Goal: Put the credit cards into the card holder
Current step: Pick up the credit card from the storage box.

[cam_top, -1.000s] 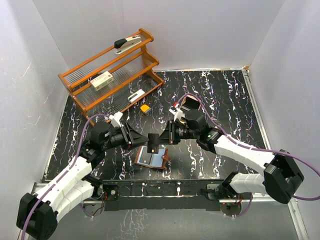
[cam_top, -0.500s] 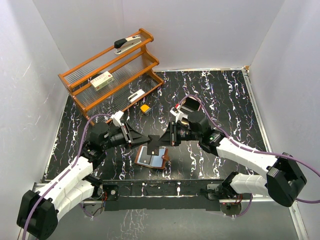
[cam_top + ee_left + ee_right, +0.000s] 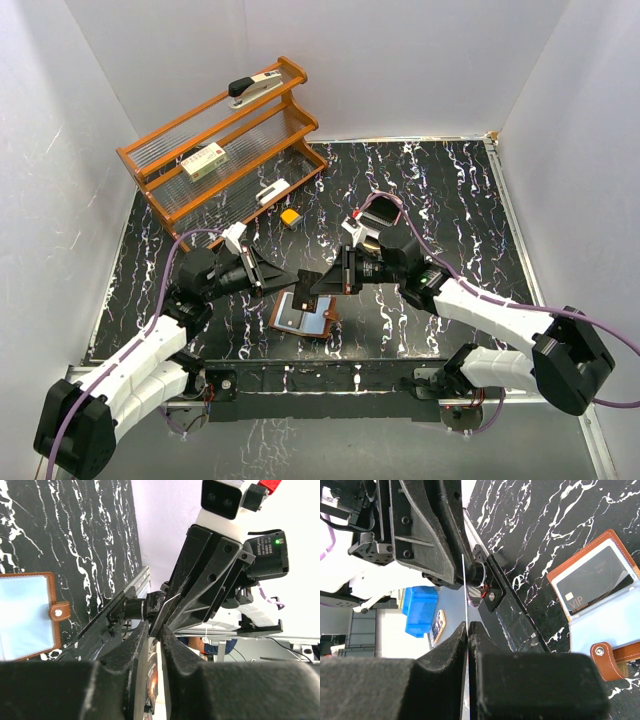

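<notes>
**Card held edge-on between two pincers, above the open wallet**

The right pincer (image 3: 322, 284) is clamped on a thin, stiff card (image 3: 466, 587). The card shows as a pale sliver in the right wrist view, but its dark face is visible from above. The left pincer (image 3: 298, 279) meets the right one tip to tip. Its black fingers (image 3: 120, 670) sit close round the card's other end, but whether they pinch it cannot be told. Just beneath both pincers lies the wallet (image 3: 305, 318), open flat. It is brown leather with a snap tab (image 3: 59, 612) and pale blue pockets. One pocket shows a dark VIP card (image 3: 592, 585). The wrist views cut off the wallet's edges.

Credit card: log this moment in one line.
credit card: airborne near open card holder; right tool: shut on it; left tool: flanking it
</notes>
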Controlling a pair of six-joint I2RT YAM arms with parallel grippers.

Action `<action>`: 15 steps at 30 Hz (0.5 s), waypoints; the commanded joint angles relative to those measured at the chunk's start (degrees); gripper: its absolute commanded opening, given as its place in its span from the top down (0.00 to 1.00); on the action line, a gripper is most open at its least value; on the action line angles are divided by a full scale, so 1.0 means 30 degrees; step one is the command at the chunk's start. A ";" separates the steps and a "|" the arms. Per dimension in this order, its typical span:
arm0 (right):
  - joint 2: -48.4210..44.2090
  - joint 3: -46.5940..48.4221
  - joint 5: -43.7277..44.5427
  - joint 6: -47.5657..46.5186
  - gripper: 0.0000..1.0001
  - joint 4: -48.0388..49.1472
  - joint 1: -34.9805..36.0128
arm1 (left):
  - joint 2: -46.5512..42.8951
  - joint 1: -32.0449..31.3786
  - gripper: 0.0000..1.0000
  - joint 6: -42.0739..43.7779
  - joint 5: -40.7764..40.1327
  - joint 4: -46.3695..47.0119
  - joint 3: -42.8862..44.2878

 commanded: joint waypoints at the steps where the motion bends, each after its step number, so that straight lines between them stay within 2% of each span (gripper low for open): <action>1: -0.0508 -0.0239 -0.0136 0.0486 0.99 0.1644 0.0133 | -0.0538 -0.0117 0.83 -0.0885 0.1412 0.3138 -0.0011; 7: -0.0639 -0.0317 -0.0531 0.0648 1.00 0.2324 0.0132 | -0.0876 -0.0116 0.75 -0.0687 0.1342 0.2990 -0.0003; 11: -0.0754 -0.0419 -0.0960 0.1141 1.00 0.3204 0.0122 | -0.0914 -0.0107 0.59 0.0102 0.1640 0.2304 0.0076; 15: -0.0895 -0.0415 -0.1084 0.1473 1.00 0.3420 0.0140 | -0.1111 -0.0112 0.55 0.0563 0.1730 0.1856 0.0007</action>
